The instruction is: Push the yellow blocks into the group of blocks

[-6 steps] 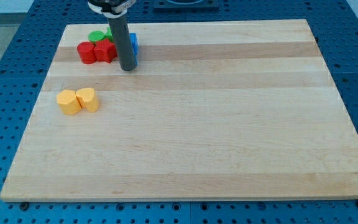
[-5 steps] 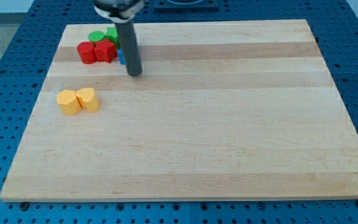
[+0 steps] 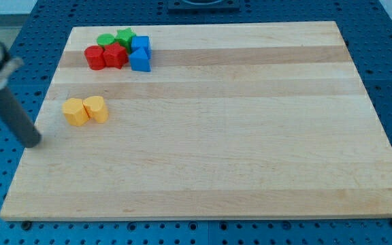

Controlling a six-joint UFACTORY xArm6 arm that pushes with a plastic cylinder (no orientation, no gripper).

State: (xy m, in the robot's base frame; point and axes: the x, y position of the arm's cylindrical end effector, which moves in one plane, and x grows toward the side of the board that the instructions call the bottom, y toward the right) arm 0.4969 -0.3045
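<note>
Not started: two yellow plastic blocks (image 3: pixel 85 110) sit well apart from red-green-blue group (image 3: pixel 119 51) on wooden bench (image 3: pixel 250 136), my tip (image 3: pixel 31 142) lower-left of them; end effector is a bare rod, no jaws

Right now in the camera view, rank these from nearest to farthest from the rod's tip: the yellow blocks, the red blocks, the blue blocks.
From my tip at the board's left edge:
1. The two yellow blocks, just up and right of it.
2. The two red blocks, in the group near the view's top.
3. The two blue blocks, on that group's right side.
</note>
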